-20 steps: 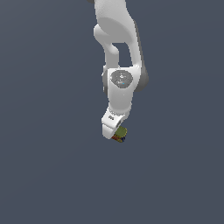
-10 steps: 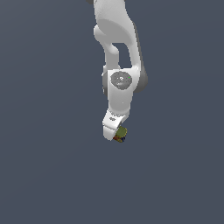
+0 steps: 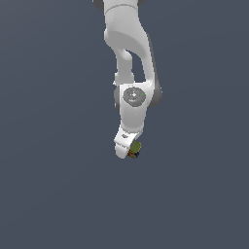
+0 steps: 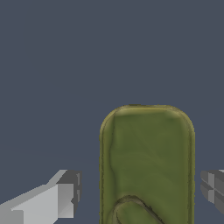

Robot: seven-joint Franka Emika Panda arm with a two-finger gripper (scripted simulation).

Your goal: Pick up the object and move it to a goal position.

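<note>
The arm hangs straight down, claw (image 4: 140,192) open astride the object (image 4: 146,162).

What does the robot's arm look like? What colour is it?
The arm is smooth, rounded and white, with a grey round cap on one joint. Its tool has blocky fingers, white with dark grey tips. No cables or writing show.

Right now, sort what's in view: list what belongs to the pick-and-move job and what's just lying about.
Belongs to the job:
- the object, olive-green on top, sitting between the fingertips with gaps either side
- the gripper, down at the object and open

Just lying about:
- nothing else; only the plain grey surface
</note>
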